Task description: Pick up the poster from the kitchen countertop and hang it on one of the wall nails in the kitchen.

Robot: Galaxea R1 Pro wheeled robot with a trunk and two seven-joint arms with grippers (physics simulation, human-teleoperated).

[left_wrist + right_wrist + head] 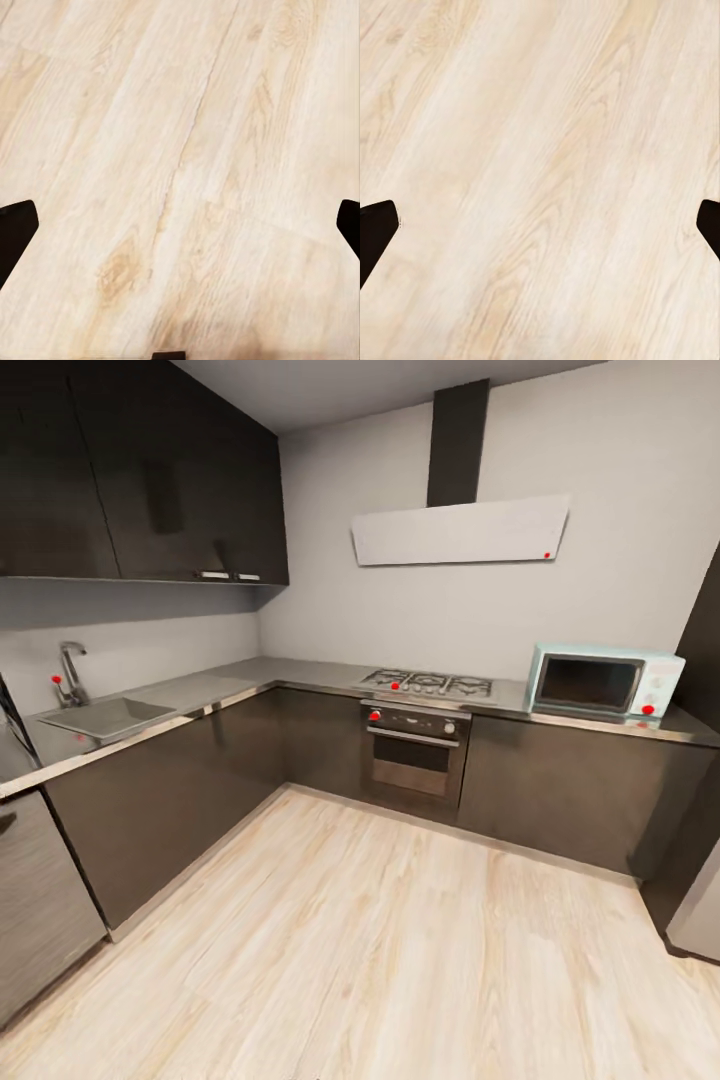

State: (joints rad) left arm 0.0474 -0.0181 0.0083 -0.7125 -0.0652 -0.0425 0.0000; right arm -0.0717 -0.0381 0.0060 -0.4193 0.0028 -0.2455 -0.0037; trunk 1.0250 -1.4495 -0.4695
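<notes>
An L-shaped kitchen fills the head view. The grey-brown surface (250, 682) runs from the 9 o'clock side back into the corner near 11 o'clock, then across to 3 o'clock, on top of dark cabinet fronts (160, 800). A sink (105, 715) is set into the left run, with a tap (70, 672) standing just behind it at the wall. On the far run, at about 12 o'clock, a gas hob (430, 683) sits flush in the surface above a built-in oven (415, 752). At about 2 o'clock a pale blue microwave (603, 681) stands on the surface, just to the right of the hob. A white extractor hood (460, 530) hangs on the wall above the hob, with a dark duct rising from it. Dark wall cupboards (140, 470) occupy the 10 o'clock area above the sink run. Pale wooden floor (380, 950) spreads across the whole lower half.

I cannot make out the poster anywhere on the part of the surface in view.

The left wrist view looks down on the wood planks, and the left gripper (180, 232) has its jaws spread wide, dark tips at opposite edges, nothing between them. The right gripper (540, 232) is the same over the floor: jaws released, wide apart, empty.
</notes>
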